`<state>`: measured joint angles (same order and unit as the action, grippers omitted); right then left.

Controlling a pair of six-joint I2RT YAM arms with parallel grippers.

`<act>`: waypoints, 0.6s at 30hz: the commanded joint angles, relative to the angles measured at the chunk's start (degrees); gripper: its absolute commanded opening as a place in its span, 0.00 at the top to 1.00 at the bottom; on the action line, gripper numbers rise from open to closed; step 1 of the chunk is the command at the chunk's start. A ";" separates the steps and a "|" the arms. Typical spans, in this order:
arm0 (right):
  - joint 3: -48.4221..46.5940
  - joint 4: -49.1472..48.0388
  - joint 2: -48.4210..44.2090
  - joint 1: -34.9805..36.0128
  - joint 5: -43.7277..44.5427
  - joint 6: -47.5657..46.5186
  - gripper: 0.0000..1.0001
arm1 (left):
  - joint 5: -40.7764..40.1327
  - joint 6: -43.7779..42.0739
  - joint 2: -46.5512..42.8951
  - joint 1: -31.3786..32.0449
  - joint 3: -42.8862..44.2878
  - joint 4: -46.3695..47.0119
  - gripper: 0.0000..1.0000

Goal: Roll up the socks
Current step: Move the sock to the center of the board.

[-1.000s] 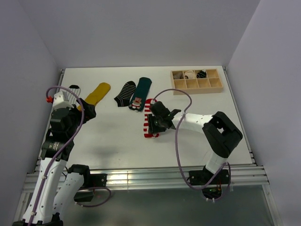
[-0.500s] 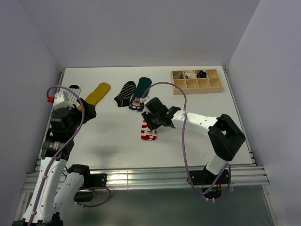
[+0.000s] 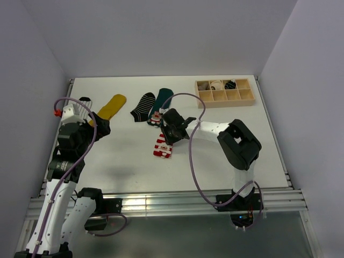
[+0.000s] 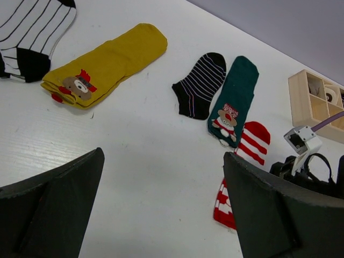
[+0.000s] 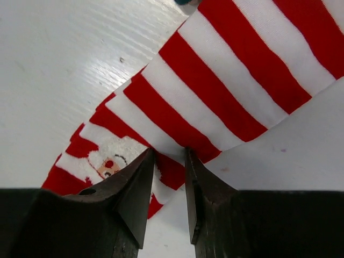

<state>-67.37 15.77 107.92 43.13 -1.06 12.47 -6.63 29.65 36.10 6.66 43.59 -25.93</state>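
The red-and-white striped Santa sock (image 3: 163, 146) lies near the table's middle, with part of it lifted. My right gripper (image 3: 171, 131) is part open over it. In the right wrist view the narrow jaws (image 5: 171, 161) stand a little apart at the striped sock (image 5: 215, 80) just above the table. The dark green bear sock (image 3: 161, 102) and the black sock with thin white stripes (image 3: 143, 106) lie flat just behind. My left gripper (image 3: 99, 128) is open and empty, raised over the left side. Its view shows the Santa sock (image 4: 244, 156), green sock (image 4: 234, 97) and black sock (image 4: 200, 90).
A yellow sock (image 3: 112, 106) and a white striped sock (image 3: 81, 105) lie at the back left. A wooden divided box (image 3: 224, 91) with a few rolled socks stands at the back right. The right arm's cable (image 3: 193, 161) loops over the table.
My right gripper has moved left and a little back, drawing the Santa sock leftward with it; the right arm's elbow has swung in. The left arm has not moved.
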 commanded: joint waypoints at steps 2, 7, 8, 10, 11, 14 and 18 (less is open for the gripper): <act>-1.63 -0.65 -0.76 0.98 -2.27 13.10 0.64 | 1.10 -0.47 0.38 -0.50 0.09 2.11 0.02; 2.06 -4.52 -10.24 1.95 -3.95 7.59 0.55 | 1.18 -0.47 0.47 -0.59 0.09 2.03 0.02; 2.68 -5.30 -11.66 2.56 -4.38 5.48 0.53 | 1.18 -0.38 0.47 -0.59 0.09 2.11 0.02; 5.57 -6.45 -15.35 3.62 -3.34 -1.02 0.47 | 1.27 -0.38 0.47 -0.59 0.09 2.11 0.02; 6.46 -7.41 -16.33 4.23 -3.42 -3.13 0.46 | 1.36 -0.38 0.47 -0.68 0.09 2.11 0.02; 10.14 -8.56 -18.71 6.60 -5.35 -10.07 0.39 | 1.36 -0.38 0.64 -0.85 0.00 2.11 0.02; 12.09 -9.44 -18.71 9.86 -1.94 -15.44 0.38 | 1.36 -0.38 0.90 -0.94 0.00 2.20 0.02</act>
<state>-57.23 8.08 89.08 51.13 -5.08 4.49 -6.02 29.67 36.88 6.07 43.55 -25.93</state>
